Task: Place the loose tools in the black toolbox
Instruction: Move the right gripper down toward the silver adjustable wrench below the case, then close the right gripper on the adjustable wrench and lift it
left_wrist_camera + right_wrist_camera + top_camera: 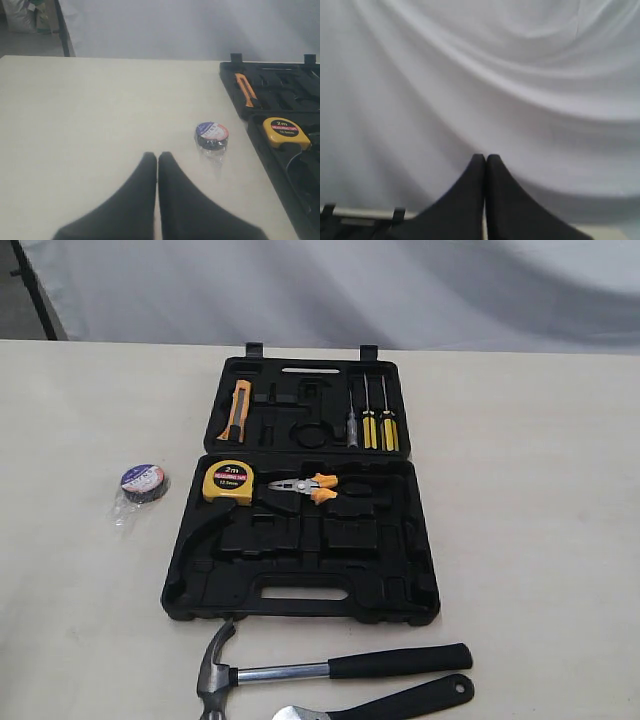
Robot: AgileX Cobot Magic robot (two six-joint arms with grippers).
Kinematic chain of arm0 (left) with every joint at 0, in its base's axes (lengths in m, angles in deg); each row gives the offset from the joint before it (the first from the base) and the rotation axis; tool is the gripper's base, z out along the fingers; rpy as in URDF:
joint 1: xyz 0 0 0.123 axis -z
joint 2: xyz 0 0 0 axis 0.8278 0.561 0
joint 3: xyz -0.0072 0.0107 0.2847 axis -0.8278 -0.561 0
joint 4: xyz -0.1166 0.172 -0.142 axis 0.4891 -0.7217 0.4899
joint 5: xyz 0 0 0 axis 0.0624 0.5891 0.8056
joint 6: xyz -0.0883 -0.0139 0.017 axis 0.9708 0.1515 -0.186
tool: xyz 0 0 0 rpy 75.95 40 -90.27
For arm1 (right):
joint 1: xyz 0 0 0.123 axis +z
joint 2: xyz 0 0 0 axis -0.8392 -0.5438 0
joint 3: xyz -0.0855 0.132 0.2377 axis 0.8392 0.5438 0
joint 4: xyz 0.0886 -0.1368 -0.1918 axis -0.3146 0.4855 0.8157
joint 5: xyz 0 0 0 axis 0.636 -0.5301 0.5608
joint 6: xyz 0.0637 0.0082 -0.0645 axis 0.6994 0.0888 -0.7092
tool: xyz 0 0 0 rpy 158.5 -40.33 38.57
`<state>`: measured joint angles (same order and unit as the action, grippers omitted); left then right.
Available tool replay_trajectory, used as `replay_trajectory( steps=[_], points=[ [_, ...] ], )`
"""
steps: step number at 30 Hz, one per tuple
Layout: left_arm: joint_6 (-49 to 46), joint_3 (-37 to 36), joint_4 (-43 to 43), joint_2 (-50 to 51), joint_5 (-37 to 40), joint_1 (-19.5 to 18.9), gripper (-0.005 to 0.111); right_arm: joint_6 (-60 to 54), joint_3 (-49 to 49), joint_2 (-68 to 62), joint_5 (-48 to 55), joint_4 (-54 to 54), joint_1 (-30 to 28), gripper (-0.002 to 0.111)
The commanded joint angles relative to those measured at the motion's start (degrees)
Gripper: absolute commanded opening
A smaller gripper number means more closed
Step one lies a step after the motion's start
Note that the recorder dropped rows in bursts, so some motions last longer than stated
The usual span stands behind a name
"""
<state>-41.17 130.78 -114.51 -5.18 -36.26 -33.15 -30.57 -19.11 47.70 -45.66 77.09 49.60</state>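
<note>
The black toolbox (pixel 190 570) lies open in the middle of the table, both halves flat. In front of it lie the steel claw hammer (pixel 330 671) and the silver adjustable wrench (pixel 400 705), both with black handles. The small black tape roll (pixel 143 483) in clear wrapper sits left of the case; it shows too in the left wrist view as the tape roll (pixel 211 136). My left gripper (pixel 157 156) is shut and empty, short of the roll. My right gripper (pixel 485 158) is shut, empty, facing the white backdrop. Neither gripper appears in the exterior view.
In the case sit a yellow tape measure (pixel 228 482), orange-handled pliers (pixel 305 487), a yellow utility knife (pixel 236 409) and screwdrivers (pixel 376 416). A white cloth backdrop (pixel 400 290) hangs behind the table. The toolbox edge (pixel 280 175) lies beside the tape roll.
</note>
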Motion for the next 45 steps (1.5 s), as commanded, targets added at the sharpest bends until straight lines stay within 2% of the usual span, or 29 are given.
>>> replay_trajectory(
  steps=[1, 4, 8, 10, 11, 12, 17, 20, 21, 22, 27, 28, 36, 40, 45],
  points=[
    [0.6, -0.5, 0.8, -0.5, -1.0, -0.2, 0.001, 1.2, -17.7, -11.7, 33.7, -0.3, -0.3, 0.0],
    [0.6, -0.5, 0.8, -0.5, -1.0, -0.2, 0.001, -2.7, -28.1, -24.0, 45.8, -0.2, -0.3, 0.0],
    [0.6, -0.5, 0.8, -0.5, -1.0, -0.2, 0.001, -4.5, -34.6, -39.6, 51.7, -7.3, 2.6, -0.001],
    [0.6, -0.5, 0.8, -0.5, -1.0, -0.2, 0.001, -10.7, -35.7, -46.6, 52.8, -13.2, 5.5, -0.001],
    [0.6, -0.5, 0.8, -0.5, -1.0, -0.2, 0.001, -14.4, -35.9, -50.6, 52.6, -16.5, 7.8, -0.001],
    [0.6, -0.5, 0.8, -0.5, -1.0, -0.2, 0.001, -20.3, -36.0, -58.4, 51.7, -20.9, 13.6, -0.001],
    [0.6, -0.5, 0.8, -0.5, -1.0, -0.2, 0.001, -35.1, -37.7, -74.8, 50.7, -20.3, 30.9, -0.001],
    [0.6, -0.5, 0.8, -0.5, -1.0, -0.2, 0.001, -38.6, -39.7, -83.4, 49.1, -19.0, 40.0, 0.001],
    [0.6, -0.5, 0.8, -0.5, -1.0, -0.2, 0.001, -39.3, -40.8, -85.9, 49.4, -17.7, 42.6, 0.004],
    [0.6, -0.5, 0.8, -0.5, -1.0, -0.2, 0.001, -39.5, -43.1, -89.8, 51.0, -14.6, 46.5, 0.013],
    [0.6, -0.5, 0.8, -0.5, -1.0, -0.2, 0.001, -42.1, -46.5, -97.8, 53.1, -7.6, 54.5, 0.038],
    [0.6, -0.5, 0.8, -0.5, -1.0, -0.2, 0.001, -44.6, -46.5, -98.9, 53.3, -7.4, 56.0, 0.038],
    [0.6, -0.5, 0.8, -0.5, -1.0, -0.2, 0.001, -47.6, -46.3, -102.0, 49.8, -7.9, 57.2, 0.039],
    [0.6, -0.5, 0.8, -0.5, -1.0, -0.2, 0.001, -47.6, -46.3, -104.0, 49.1, -8.1, 57.2, 0.051],
    [0.6, -0.5, 0.8, -0.5, -1.0, -0.2, 0.001, -47.6, -46.3, -106.1, 47.3, -8.5, 57.2, 0.052]
  ],
)
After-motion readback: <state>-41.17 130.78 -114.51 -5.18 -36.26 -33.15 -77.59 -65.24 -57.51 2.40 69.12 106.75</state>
